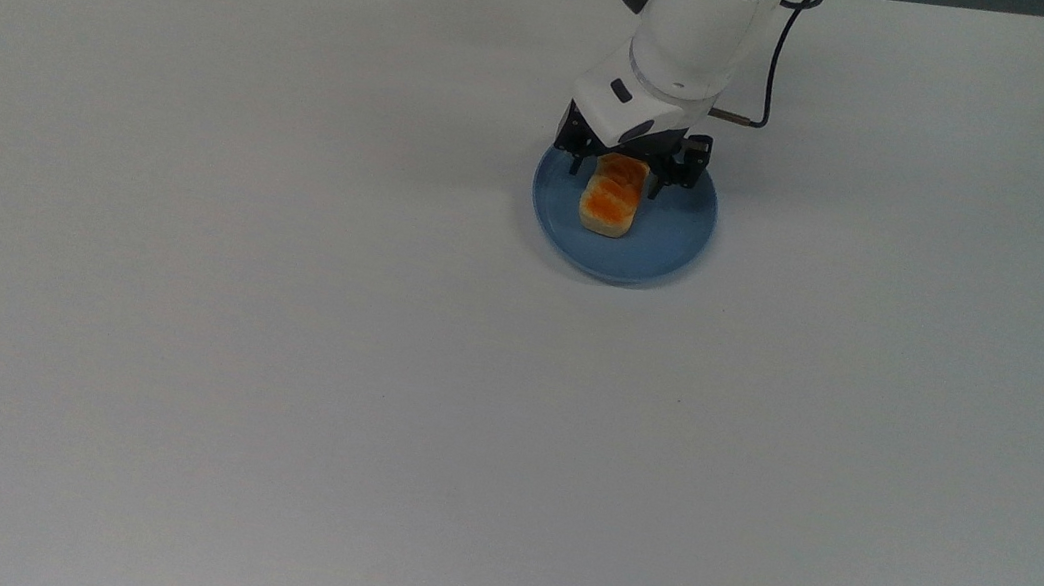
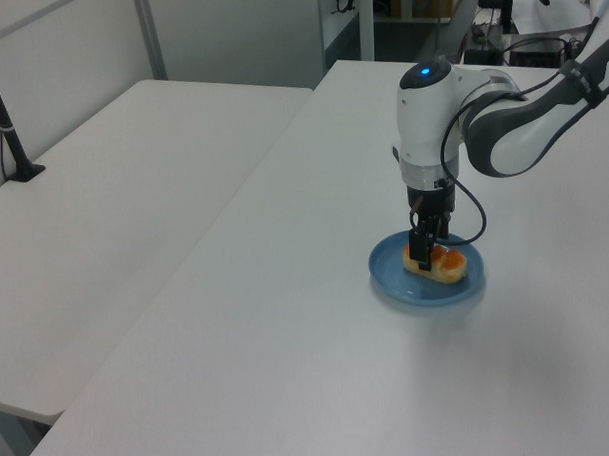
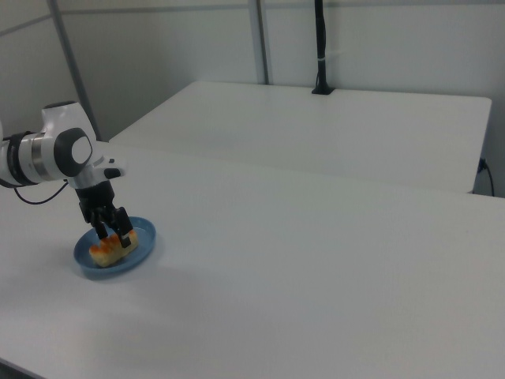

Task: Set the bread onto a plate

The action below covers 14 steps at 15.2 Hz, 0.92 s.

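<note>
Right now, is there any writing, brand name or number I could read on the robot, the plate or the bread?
None can be read: the plate, the bread, the table and the robot arm carry no legible words, numbers or signs.

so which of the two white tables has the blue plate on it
The table on the left view's right, under the arm, holds the plate; the other table carries a black post.
</note>
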### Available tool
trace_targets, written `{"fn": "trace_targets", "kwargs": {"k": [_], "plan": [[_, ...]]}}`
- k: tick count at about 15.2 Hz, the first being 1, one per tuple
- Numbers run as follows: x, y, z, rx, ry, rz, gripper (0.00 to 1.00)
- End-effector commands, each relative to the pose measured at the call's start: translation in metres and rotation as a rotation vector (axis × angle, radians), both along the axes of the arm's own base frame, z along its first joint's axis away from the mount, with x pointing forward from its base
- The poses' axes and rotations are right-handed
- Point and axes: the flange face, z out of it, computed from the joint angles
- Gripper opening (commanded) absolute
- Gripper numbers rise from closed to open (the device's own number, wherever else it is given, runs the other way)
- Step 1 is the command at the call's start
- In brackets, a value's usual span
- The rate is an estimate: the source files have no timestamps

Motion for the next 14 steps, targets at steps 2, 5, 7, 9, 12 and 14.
{"fn": "trace_targets", "kwargs": {"k": [2, 5, 7, 9, 12, 14], "plan": [[0.008, 0.001, 0.021, -0.008, -0.048, -0.025, 1.00], [0.022, -0.027, 0.087, -0.023, -0.065, -0.044, 1.00], [0.025, -0.059, 0.138, -0.030, -0.064, -0.023, 1.00], [0.023, -0.100, 0.188, -0.041, -0.047, 0.005, 1.00], [0.018, -0.173, 0.260, -0.036, -0.023, 0.036, 1.00], [0.010, -0.209, 0.300, -0.013, -0.017, 0.039, 1.00]]}}
